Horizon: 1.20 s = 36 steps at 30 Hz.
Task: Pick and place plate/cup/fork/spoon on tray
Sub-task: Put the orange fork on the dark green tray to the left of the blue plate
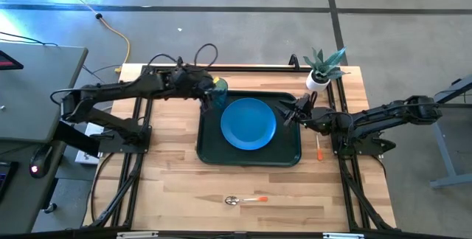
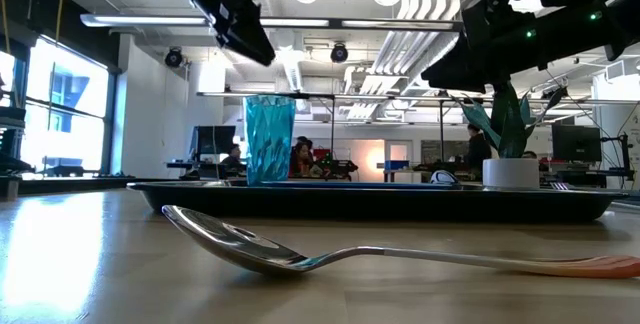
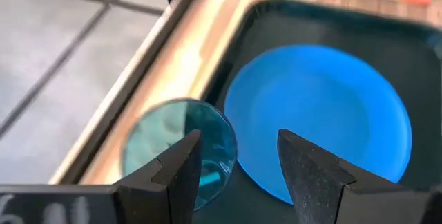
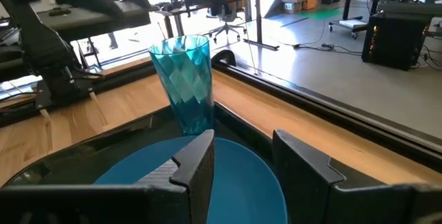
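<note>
The dark tray (image 1: 207,154) lies mid-table. The blue plate (image 1: 248,123) lies flat in it. The teal cup (image 1: 219,90) stands upright on its base in the tray's far left corner. My left gripper (image 1: 209,97) hangs open just above the cup (image 3: 176,148), clear of its rim in the low view (image 2: 268,139). My right gripper (image 1: 289,112) is open and empty over the tray's right rim, fingers pointing toward the plate (image 4: 245,182) and the cup (image 4: 185,82). The spoon (image 1: 245,200) lies on the table near the front edge. The fork (image 1: 318,149) lies on the table right of the tray.
A white pot with a green plant (image 1: 319,77) stands at the table's far right, just behind my right arm. Black frame rails run along the table's left, right and far edges. Bare wood shows in front of the tray, around the spoon (image 2: 300,249).
</note>
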Each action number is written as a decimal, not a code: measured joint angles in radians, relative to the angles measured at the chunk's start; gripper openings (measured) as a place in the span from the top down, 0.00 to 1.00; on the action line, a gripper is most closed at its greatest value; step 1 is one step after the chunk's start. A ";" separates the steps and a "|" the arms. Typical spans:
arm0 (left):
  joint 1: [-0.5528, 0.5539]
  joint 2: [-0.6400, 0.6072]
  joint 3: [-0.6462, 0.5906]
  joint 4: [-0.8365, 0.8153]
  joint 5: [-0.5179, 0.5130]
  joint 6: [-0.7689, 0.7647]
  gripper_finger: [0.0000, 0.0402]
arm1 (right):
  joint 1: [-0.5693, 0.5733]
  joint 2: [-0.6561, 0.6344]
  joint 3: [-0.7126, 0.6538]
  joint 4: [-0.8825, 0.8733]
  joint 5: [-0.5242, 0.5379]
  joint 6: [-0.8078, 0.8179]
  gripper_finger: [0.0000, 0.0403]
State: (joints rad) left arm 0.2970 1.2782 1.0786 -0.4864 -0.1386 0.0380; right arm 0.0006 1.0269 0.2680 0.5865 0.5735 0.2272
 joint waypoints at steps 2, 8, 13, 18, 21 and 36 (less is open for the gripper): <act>-0.009 -0.041 0.000 -0.004 -0.029 0.000 0.55 | 0.000 0.000 0.000 0.000 0.000 -0.001 0.65; -0.042 -0.191 0.000 -0.045 -0.311 -0.109 0.55 | 0.000 0.000 0.000 0.003 0.068 0.001 0.65; -0.077 -0.308 -0.001 -0.126 -0.532 -0.204 0.55 | 0.000 0.000 0.000 -0.030 0.187 0.053 0.65; -0.146 -0.377 -0.113 -0.167 -0.597 -0.354 0.55 | 0.000 0.000 0.000 -0.119 0.327 0.139 0.65; -0.218 -0.401 -0.262 -0.078 -0.641 -0.458 0.55 | 0.000 0.000 0.000 -0.186 0.382 0.191 0.65; -0.399 -0.292 -0.711 0.482 -0.705 -0.713 0.55 | -0.195 -0.013 0.135 -0.825 0.142 0.572 0.73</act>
State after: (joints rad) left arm -0.1017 0.9865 0.3680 -0.0049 -0.8439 -0.6747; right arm -0.1941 1.0138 0.4029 -0.2385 0.7158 0.7989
